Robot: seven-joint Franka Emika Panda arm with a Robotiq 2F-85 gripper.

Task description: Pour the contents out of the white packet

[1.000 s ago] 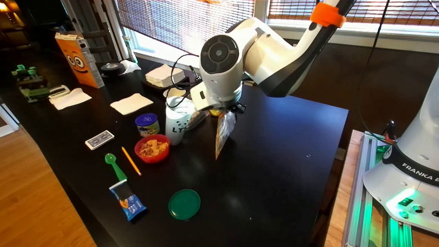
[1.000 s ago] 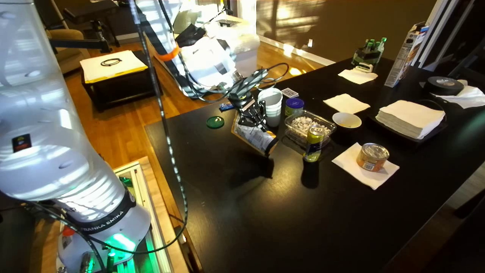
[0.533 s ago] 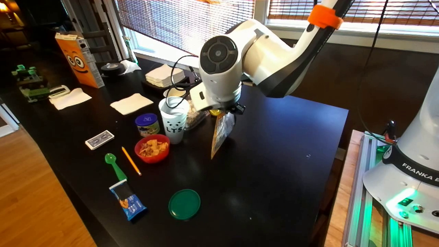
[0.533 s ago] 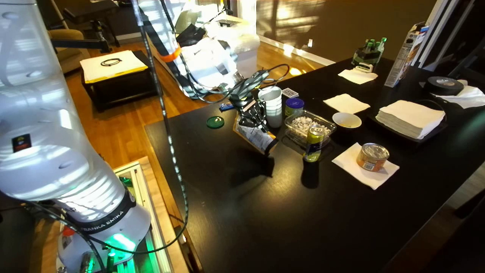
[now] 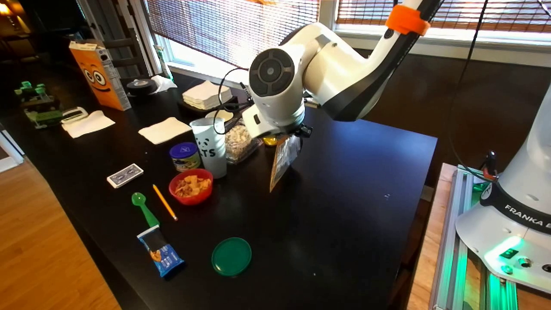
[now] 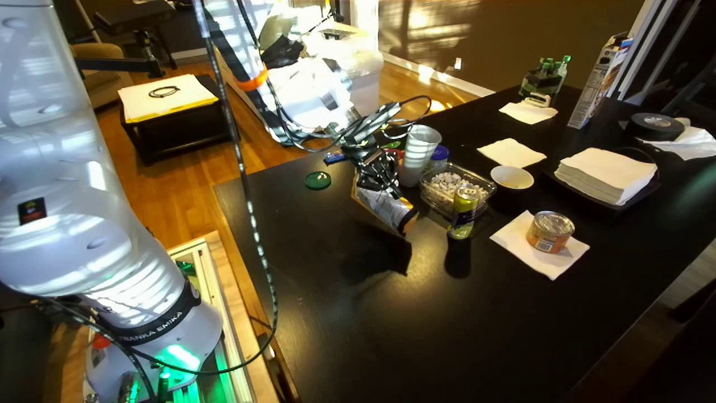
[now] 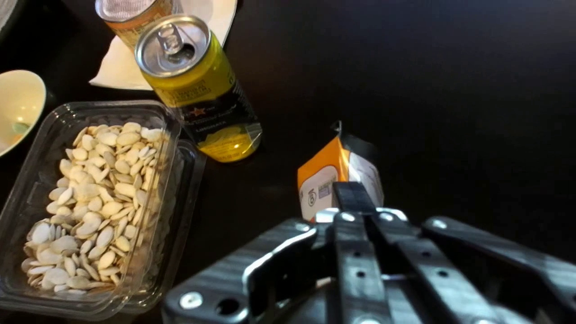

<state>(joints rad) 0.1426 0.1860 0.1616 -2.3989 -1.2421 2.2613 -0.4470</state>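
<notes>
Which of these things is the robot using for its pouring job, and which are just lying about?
For the job:
- white packet (where it gets emptied isn't clear)
- hand, gripping it

Apparently not involved:
- green spoon
- pencil
- blue packet
- green lid
- yellow can
- orange box

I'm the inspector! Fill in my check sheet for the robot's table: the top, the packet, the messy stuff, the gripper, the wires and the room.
Surface: dark tabletop, shiny, with a few tiny pale specks I can't identify.
Job's things: white-and-orange packet, held tilted; whether it is open or full, I can't tell.
Falling contents: nothing seen.
Clutter: red bowl, pencil, green spoon, blue snack packet, green lid; yellow can beside a clear container of seeds.
Gripper: shut on the packet.
Cables: black cable loops out near the arm; a long cable droops beside the arm's base.
Surroundings: wooden floor, window blinds; people, nothing seen.
</notes>
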